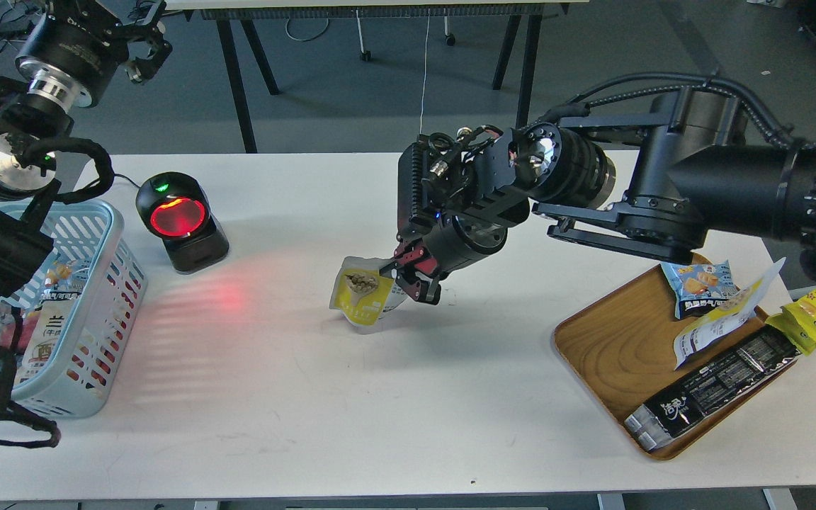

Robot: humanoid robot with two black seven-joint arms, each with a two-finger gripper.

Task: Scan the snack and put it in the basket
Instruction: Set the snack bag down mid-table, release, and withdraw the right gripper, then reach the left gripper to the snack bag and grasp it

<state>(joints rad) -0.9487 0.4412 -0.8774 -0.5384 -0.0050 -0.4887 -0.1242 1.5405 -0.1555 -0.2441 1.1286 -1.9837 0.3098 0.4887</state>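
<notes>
White characters "洽洽" on the long black pack [716,386], "兰" on a packet [49,327] in the basket [107,354]

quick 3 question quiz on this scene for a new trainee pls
1. True or false: the snack already lies in the basket.
2. Which gripper holds the snack: A left, B right?
3. Fill in: the scanner window glows ____.

Key:
1. False. The right gripper holds it above the table, between the scanner and the wooden tray.
2. B.
3. Red.
</notes>
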